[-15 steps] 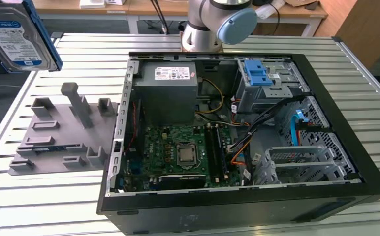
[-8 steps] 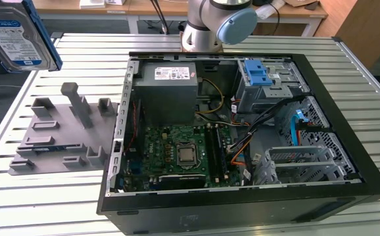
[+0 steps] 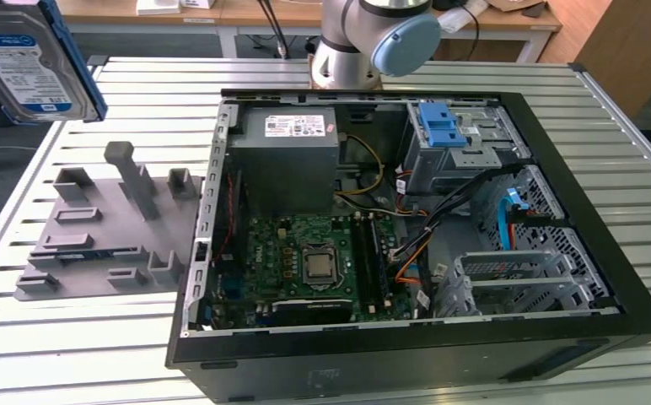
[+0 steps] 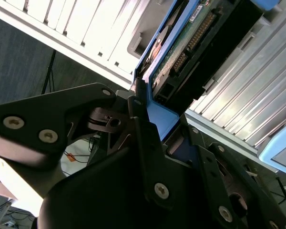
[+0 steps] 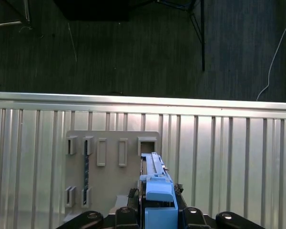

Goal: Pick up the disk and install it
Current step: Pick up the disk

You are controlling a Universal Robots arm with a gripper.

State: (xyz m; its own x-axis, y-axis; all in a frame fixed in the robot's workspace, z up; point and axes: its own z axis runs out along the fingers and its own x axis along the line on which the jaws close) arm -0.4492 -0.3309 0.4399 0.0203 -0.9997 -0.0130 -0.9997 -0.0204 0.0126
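Note:
The disk hangs in the air at the exterior view's upper left, above the table's corner, its white-and-blue label facing the camera inside its blue carrier bracket. In the second wrist view my gripper is shut on the disk, with the black fingers clamped on the blue bracket and the drive's green circuit board showing. In the first wrist view the disk stands edge-on in the gripper, above the grey fixture plate.
The open computer case lies on the slatted metal table, with a grey power supply, a motherboard, a blue-latched bay and a metal drive cage. The grey fixture plate lies beside it. The arm's base stands behind.

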